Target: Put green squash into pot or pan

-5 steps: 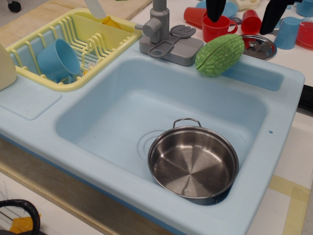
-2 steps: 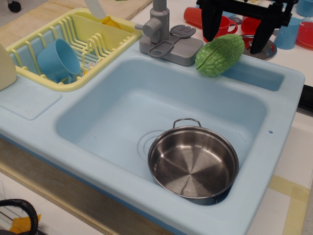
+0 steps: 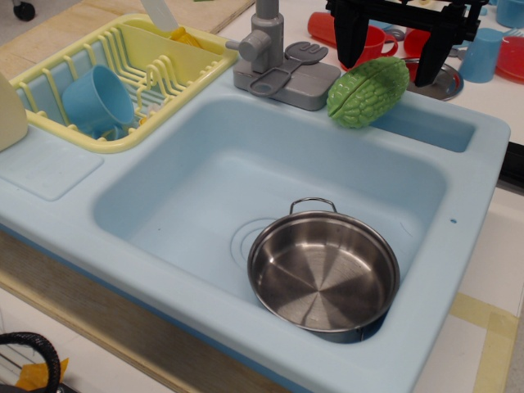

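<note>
The green squash (image 3: 368, 92) lies tilted on the back rim of the light blue sink (image 3: 57, 168), right of the faucet. The shiny steel pan (image 3: 323, 271) stands empty in the sink basin at the front right. My black gripper (image 3: 388, 59) hangs open just behind and above the squash, one finger (image 3: 347, 41) at its left and one finger (image 3: 426, 61) at its right. The fingers do not touch the squash as far as I can tell.
A grey faucet (image 3: 274, 57) stands at the sink's back. A yellow dish rack (image 3: 123, 78) with a blue cup (image 3: 97, 101) is at the left. Red cups (image 3: 372, 45), blue cups (image 3: 483, 53) and a flat metal lid (image 3: 438, 78) crowd the counter behind the squash.
My gripper has come down and slightly forward over the squash, its fingers now straddling it more closely. The squash and pan have not moved.
</note>
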Available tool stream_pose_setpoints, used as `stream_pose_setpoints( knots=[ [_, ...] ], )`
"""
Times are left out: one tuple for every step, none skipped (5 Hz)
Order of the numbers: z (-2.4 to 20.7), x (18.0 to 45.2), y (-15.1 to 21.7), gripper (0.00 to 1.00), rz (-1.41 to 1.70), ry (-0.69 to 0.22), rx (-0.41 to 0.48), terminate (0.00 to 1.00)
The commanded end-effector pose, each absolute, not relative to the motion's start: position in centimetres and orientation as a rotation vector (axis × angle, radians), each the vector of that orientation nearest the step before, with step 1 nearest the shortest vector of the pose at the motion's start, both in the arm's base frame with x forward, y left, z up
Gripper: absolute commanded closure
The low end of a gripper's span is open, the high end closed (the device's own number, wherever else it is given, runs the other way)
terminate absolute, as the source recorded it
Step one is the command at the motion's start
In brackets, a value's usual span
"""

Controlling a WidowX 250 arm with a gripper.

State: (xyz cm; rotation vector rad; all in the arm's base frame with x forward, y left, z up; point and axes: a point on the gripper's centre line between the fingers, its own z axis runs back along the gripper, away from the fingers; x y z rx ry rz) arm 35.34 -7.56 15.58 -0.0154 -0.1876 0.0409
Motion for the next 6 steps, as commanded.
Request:
stream_pose_setpoints(
  knots=[
    [15.0, 35.6, -6.8, 0.0, 0.055, -0.193, -0.047, 0.0],
    [14.2, 35.6, -6.8, 0.0, 0.052, -0.179, -0.067, 0.0],
    [12.8, 35.6, -6.9, 0.0, 0.061, -0.152, -0.091, 0.0],
    [13.4, 35.1, -7.4, 1.0, 0.082, -0.165, -0.077, 0.0],
    [14.3, 33.5, -7.9, 1.0, 0.115, -0.201, -0.049, 0.0],
    [15.8, 30.6, -8.4, 1.0, 0.18, -0.241, -0.004, 0.0]
  ],
)
